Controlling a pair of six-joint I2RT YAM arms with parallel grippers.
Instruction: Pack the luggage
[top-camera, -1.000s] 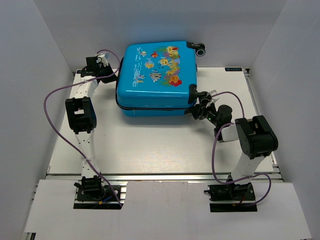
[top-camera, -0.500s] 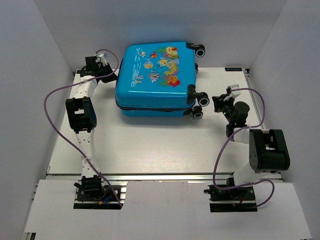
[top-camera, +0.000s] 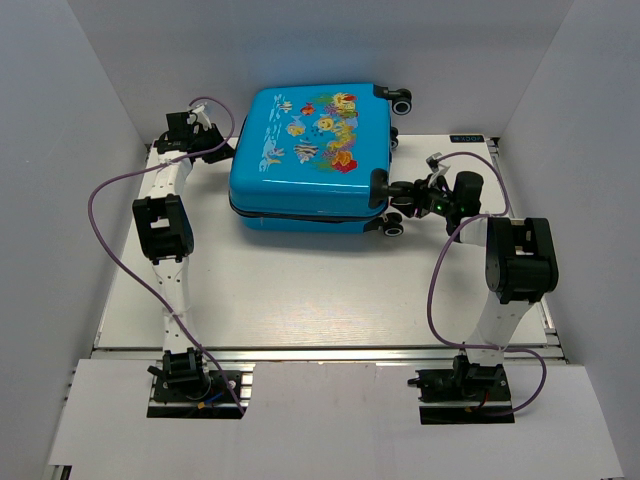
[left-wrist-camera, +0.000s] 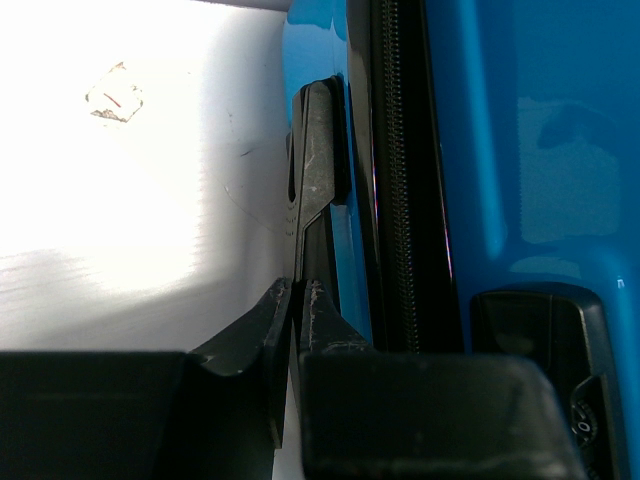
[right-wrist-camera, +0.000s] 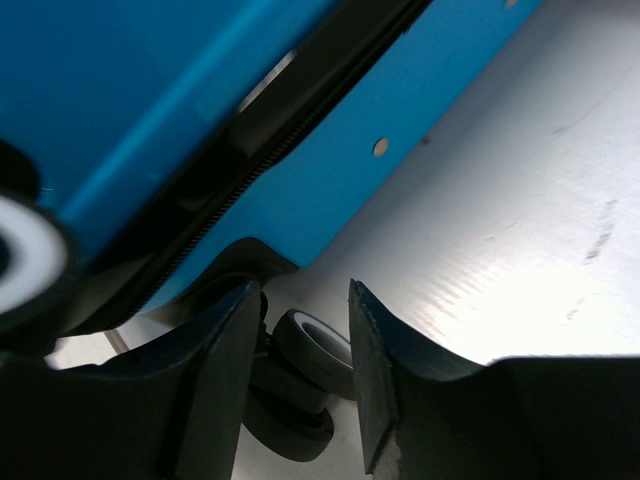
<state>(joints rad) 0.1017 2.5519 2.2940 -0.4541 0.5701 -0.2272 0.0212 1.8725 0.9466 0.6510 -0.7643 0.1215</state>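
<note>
The luggage (top-camera: 310, 150) lies flat and closed on the table (top-camera: 300, 290), fish-and-coral lid facing up. It sits at the middle of the far edge and its far end reaches past that edge. One wheel (top-camera: 401, 101) sticks out at its far right corner, and more wheels sit at the near right corner.

From the top, the left gripper (top-camera: 225, 150) is against the suitcase's left side, near the far left corner of the table. How its fingers stand cannot be made out from up there. The left wrist camera settles it. The blue shell (left-wrist-camera: 520, 150) fills the right half of that view, with the black zipper (left-wrist-camera: 395, 200) running up it. The left gripper (left-wrist-camera: 300, 300) is pinched almost closed on the suitcase's flat black carry handle (left-wrist-camera: 315, 150), which lies against the shell's edge.

The right gripper (top-camera: 400, 192) reaches in from the right side of the table to the near right corner wheels. Its wrist camera looks along the near side of the shell (right-wrist-camera: 130, 90) and the zipper trim. It shows the right gripper (right-wrist-camera: 300, 300) with its fingers well apart. A grey-rimmed caster wheel (right-wrist-camera: 315, 345) shows in the gap between them. Whether either finger touches that wheel cannot be told.
</note>
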